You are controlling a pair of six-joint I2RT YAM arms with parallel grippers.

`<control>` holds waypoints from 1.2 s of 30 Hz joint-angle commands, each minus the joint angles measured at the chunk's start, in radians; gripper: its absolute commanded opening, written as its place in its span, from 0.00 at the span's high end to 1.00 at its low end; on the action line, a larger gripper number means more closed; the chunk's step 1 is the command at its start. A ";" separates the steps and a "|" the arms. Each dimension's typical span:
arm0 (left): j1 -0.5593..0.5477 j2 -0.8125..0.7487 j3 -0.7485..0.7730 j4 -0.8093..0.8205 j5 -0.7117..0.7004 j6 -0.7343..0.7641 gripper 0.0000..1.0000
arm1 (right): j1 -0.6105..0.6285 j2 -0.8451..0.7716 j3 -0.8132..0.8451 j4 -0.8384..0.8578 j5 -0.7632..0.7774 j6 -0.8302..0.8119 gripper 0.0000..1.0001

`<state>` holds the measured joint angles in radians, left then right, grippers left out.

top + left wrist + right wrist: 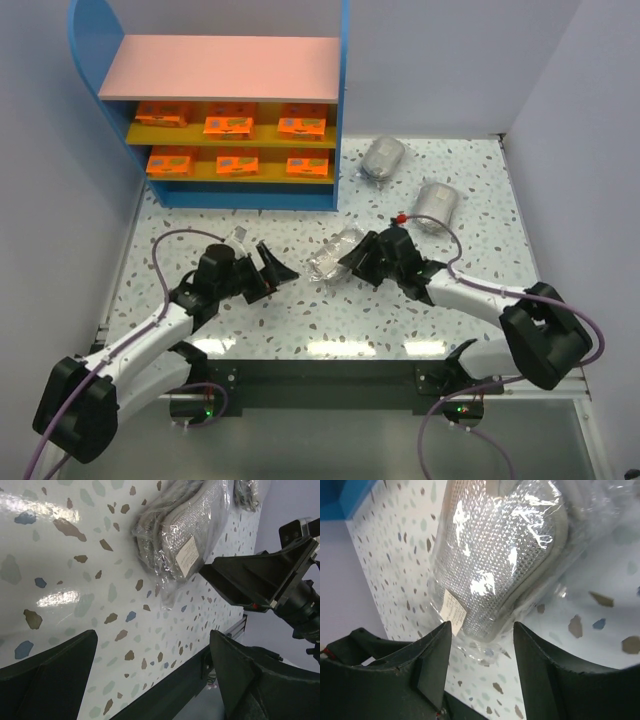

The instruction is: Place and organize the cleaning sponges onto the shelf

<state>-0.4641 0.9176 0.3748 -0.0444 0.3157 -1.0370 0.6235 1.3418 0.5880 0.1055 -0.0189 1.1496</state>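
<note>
Top camera: the shelf (235, 68) boards cut off the backs of the six orange packs (228, 125), three per yellow level, and I can't read their labels. Two grey bagged bundles (383, 157) lie on the table (200, 330) right of it. A third bundle (332, 256) lies mid-table between my left gripper (272, 272) and right gripper (350, 258).

Left wrist: fingers spread wide, holding nothing, with the bundle ahead, its top cropped.

Right wrist: fingers apart, straddling the bag's lower edge; I can't tell whether they touch it. I see crinkly clear plastic, a dimpled grey pad and a small paper label.
</note>
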 commanded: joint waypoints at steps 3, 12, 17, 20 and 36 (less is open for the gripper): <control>-0.005 -0.040 -0.068 0.116 -0.064 -0.124 0.00 | 0.100 0.126 0.036 0.042 0.020 0.136 0.41; -0.018 0.107 -0.042 0.255 -0.046 -0.150 0.00 | 0.122 0.025 0.049 -0.048 -0.013 0.089 0.30; -0.034 0.245 0.065 0.297 -0.033 -0.100 0.00 | 0.120 -0.192 0.024 -0.231 0.008 0.047 0.19; -0.045 0.338 0.130 0.304 -0.024 -0.060 0.00 | 0.120 -0.295 0.024 -0.355 0.037 0.035 0.14; -0.111 0.802 0.440 0.238 -0.006 0.071 0.30 | 0.119 -0.553 -0.001 -0.627 0.123 0.006 0.12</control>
<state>-0.5671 1.6684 0.7586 0.1967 0.2974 -1.0206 0.7433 0.8104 0.5865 -0.4671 0.0635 1.1675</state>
